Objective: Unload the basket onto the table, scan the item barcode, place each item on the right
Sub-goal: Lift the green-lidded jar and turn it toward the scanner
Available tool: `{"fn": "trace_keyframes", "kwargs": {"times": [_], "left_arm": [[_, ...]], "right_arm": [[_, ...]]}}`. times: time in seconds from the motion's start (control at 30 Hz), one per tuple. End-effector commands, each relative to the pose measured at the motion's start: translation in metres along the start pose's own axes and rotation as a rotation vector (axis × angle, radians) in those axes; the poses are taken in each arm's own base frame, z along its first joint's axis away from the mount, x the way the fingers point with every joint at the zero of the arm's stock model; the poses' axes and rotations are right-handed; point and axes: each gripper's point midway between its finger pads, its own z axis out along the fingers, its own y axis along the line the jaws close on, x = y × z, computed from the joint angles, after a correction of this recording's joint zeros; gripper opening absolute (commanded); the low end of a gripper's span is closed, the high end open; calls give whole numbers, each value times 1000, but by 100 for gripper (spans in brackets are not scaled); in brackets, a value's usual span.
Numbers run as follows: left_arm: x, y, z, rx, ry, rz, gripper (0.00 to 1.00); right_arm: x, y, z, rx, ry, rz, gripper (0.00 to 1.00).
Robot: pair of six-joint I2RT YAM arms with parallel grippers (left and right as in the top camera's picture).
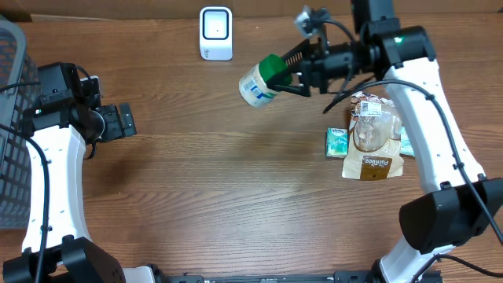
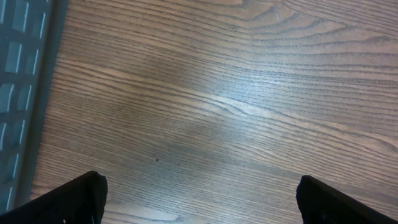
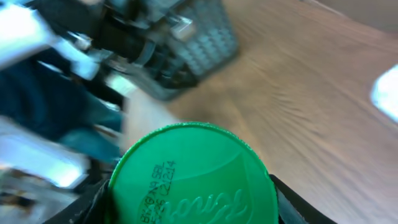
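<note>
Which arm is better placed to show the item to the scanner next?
Right. The right claw grips the green-lidded white plastic tub close to the white box-shaped scanner; the left claw sits open and empty beside the grey mesh basket.

Between the wide-spread fingers of our left claw [image 2: 199,199] we see only bare bench [image 2: 217,106], so the way ahead of it is free. Close on one side of that claw the basket [image 1: 12,141] walls off the bench edge. Our right claw [image 1: 273,77] grips the jar [image 1: 254,86] off the bench, with free wood beneath it and across to the left claw. The scanner [image 1: 215,33] stands near, off to the jar's far side. Behind the right claw, under its arm, a heap of packets [image 1: 373,137] blocks the bench.
</note>
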Motion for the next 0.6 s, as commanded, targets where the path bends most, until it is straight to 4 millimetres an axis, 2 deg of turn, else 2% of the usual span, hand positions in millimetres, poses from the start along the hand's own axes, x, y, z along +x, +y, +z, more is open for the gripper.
{"fn": "trace_keyframes", "kwargs": {"times": [0.0,0.1,0.2,0.23,0.33,0.43,0.57], "left_arm": [[-3,-1,-2,7,-8,-6,100],[-3,-1,-1,7,-7,-6,100],[-3,-1,-2,7,-8,-6,100],[-3,-1,-2,7,-8,-6,99],[-3,-1,-1,7,-8,-6,100],[-3,-1,-2,7,-8,-6,99],[-3,-1,-2,7,-8,-6,99]], "right_arm": [[-2,-31,9,264,66,54,32],[-13,-60,16,480,68,11,31],[-32,-83,22,664,37,-93,28],[-50,-95,28,763,6,-212,27],[-84,-113,49,859,-40,-508,27],[-98,-127,66,882,-74,-655,27],[-96,-153,88,910,-60,-824,27]]}}
